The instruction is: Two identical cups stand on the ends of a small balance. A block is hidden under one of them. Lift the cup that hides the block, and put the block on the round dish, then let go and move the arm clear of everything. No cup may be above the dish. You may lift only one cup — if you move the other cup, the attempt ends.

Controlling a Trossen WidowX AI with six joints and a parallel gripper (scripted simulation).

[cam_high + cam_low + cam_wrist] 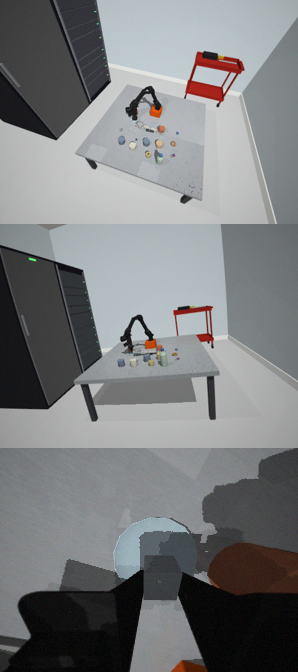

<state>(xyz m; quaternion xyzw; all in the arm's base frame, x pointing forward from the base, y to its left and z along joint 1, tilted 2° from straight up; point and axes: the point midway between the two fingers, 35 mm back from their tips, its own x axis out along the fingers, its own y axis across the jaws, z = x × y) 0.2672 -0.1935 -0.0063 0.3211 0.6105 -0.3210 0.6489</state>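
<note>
My gripper point(159, 574) point(133, 116) point(130, 349) is shut on a small grey block point(161, 577). It holds the block low over the pale blue round dish point(129, 548) point(134, 120), at the left end of the balance point(147, 127) point(140, 350). In the wrist view the block overlaps the dish's near edge. One orange cup point(161, 129) point(159, 347) stands on the balance's right end. The other orange cup point(245, 568) point(137, 111) is off the balance, on the table just beside the dish and not above it.
The arm's orange base point(156, 111) stands behind the balance. Several cylinders point(121, 140) point(132, 145) point(146, 141), a green bottle point(159, 159), a ring point(173, 143) and small bits lie on the table in front of the balance. A red cart point(214, 76) stands behind the table.
</note>
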